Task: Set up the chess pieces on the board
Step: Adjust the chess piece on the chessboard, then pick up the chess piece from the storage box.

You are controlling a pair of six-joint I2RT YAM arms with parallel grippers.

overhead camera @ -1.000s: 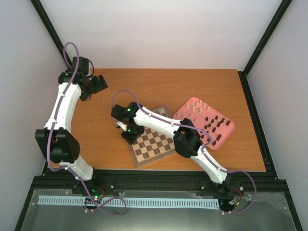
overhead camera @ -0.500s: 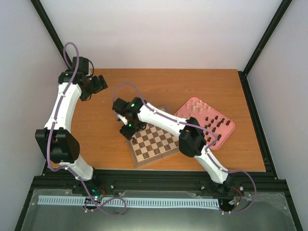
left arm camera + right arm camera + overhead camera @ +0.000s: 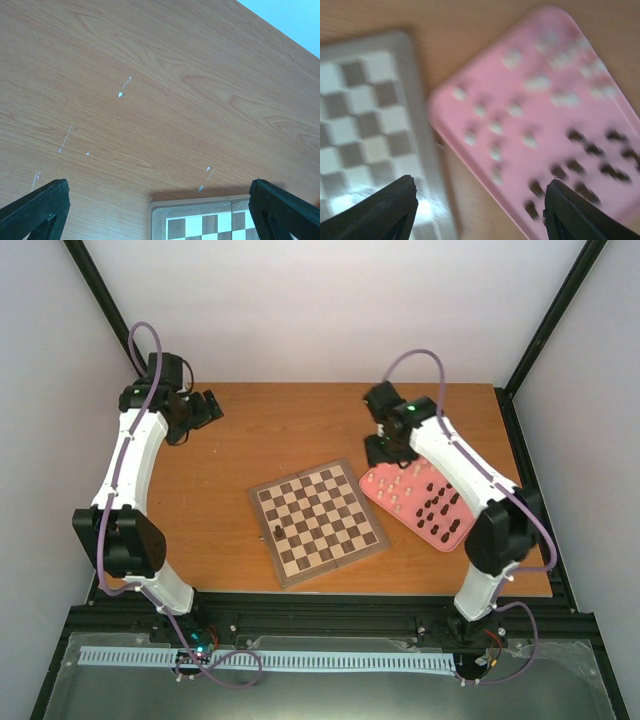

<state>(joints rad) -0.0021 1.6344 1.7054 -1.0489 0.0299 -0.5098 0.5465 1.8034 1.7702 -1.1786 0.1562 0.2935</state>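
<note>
The board lies mid-table, with one dark brown piece standing near its left edge. The other chess pieces stand in the pink tray to its right: cream ones at the far end, dark ones nearer. My right gripper hovers over the tray's far left corner, open and empty. Its blurred wrist view shows the gripper, the board, the tray, cream pieces and dark pieces. My left gripper is open and empty at the far left, and its wrist view shows a board corner.
The bare wooden table stretches behind the board, with small white marks on it. Black frame posts rise at the back corners. The table's front edge runs just below the board.
My right arm has swung from the board's left edge to the back right, over the tray. A dark piece now stands on the board's left side. The left arm has barely moved.
</note>
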